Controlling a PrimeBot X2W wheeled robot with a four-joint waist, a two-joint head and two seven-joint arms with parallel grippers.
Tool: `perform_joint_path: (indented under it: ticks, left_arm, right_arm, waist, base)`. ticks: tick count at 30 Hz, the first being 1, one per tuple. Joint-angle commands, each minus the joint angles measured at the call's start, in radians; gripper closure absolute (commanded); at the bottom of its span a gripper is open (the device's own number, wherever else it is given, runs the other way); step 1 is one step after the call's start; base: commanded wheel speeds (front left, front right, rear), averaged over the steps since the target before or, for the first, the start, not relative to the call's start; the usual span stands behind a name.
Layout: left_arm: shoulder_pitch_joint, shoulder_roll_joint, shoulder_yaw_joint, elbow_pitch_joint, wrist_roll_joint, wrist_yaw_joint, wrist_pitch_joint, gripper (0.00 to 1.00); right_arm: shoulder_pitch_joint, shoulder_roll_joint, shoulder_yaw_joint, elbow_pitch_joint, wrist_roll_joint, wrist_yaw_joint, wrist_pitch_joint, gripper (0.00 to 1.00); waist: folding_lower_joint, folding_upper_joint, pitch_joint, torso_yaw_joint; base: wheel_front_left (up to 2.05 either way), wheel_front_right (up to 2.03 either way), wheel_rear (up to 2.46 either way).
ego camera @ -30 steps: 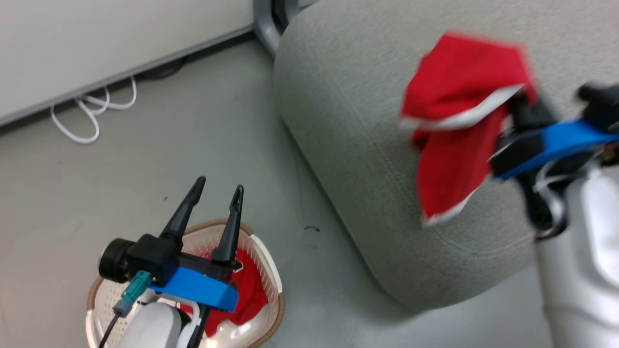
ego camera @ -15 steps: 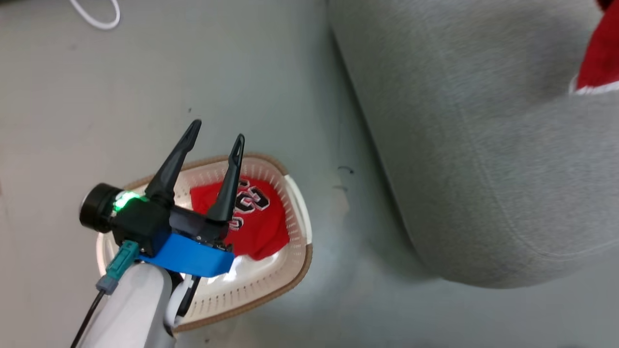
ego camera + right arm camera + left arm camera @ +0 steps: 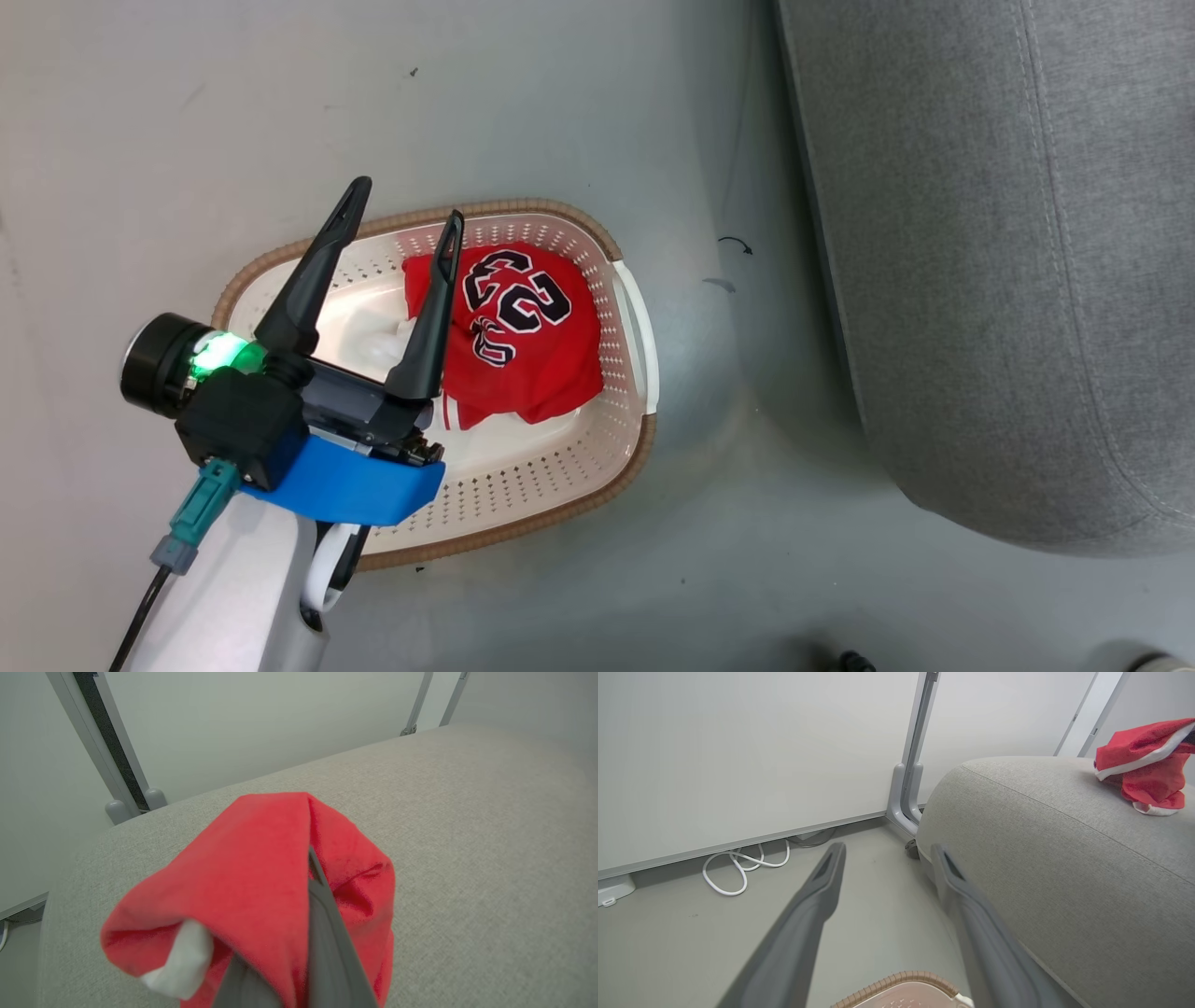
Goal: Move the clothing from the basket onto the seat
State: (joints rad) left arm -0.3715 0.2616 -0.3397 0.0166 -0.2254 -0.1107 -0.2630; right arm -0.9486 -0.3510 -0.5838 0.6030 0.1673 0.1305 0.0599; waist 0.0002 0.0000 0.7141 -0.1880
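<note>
A red jersey (image 3: 532,345) with large black-and-white numerals lies crumpled in the right half of the cream basket (image 3: 560,509) on the floor. My left gripper (image 3: 408,200) hovers open over the basket's left half, with nothing between its fingers. In the left wrist view the left gripper (image 3: 887,847) points past the basket rim (image 3: 901,982) toward the grey seat (image 3: 1064,868). A second red garment (image 3: 1143,763) with white trim hangs at the seat's top. My right gripper (image 3: 314,868) is shut on that garment (image 3: 252,868), just over the seat (image 3: 467,835). The seat (image 3: 980,280) stands right of the basket.
A white cable (image 3: 738,868) lies coiled on the grey floor along the pale wall panel. A grey metal post foot (image 3: 903,802) stands between wall and seat. Small dark marks (image 3: 733,245) dot the floor between basket and seat.
The head camera has swung down and left, bringing the whole basket into view; the right gripper with its red garment has left that view. The left gripper stays open over the basket.
</note>
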Motion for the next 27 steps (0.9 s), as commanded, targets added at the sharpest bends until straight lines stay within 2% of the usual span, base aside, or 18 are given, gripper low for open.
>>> perform_joint_path:
  ticks: [1, 7, 15, 21, 27]
  left_arm:
    - [-0.014, 0.003, 0.002, -0.005, 0.007, 0.004, -0.002, 0.00]
    - [-0.010, -0.003, -0.002, 0.021, -0.010, -0.001, -0.002, 0.00]
    - [0.022, -0.035, 0.006, 0.085, -0.031, -0.003, -0.003, 0.00]
    - [0.055, -0.073, 0.023, 0.138, -0.046, -0.004, -0.003, 0.00]
    - [0.093, -0.109, 0.047, 0.185, -0.055, -0.006, -0.003, 0.00]
  right_arm:
    - [0.009, 0.001, -0.003, 0.024, -0.010, 0.000, -0.008, 0.00]
    - [0.013, 0.006, 0.005, 0.129, -0.053, 0.000, -0.049, 0.00]
    - [0.094, 0.014, 0.087, 0.181, -0.056, 0.000, -0.092, 0.00]
    - [0.200, 0.041, 0.151, 0.150, -0.038, 0.000, -0.124, 0.00]
    - [0.339, 0.090, 0.203, 0.056, -0.025, 0.000, -0.149, 0.00]
  waist:
    - [-0.0002, 0.0000, -0.006, -0.005]
    - [-0.0002, 0.0000, -0.054, -0.017]
    - [-0.0002, 0.0000, -0.176, -0.016]
    - [-0.0002, 0.0000, -0.281, 0.000]
    - [-0.0002, 0.0000, -0.375, 0.024]
  base:
    - [0.00, 0.00, 0.00]
    - [0.00, 0.00, 0.00]
    - [0.00, 0.00, 0.00]
    - [0.00, 0.00, 0.00]
    - [0.00, 0.00, 0.00]
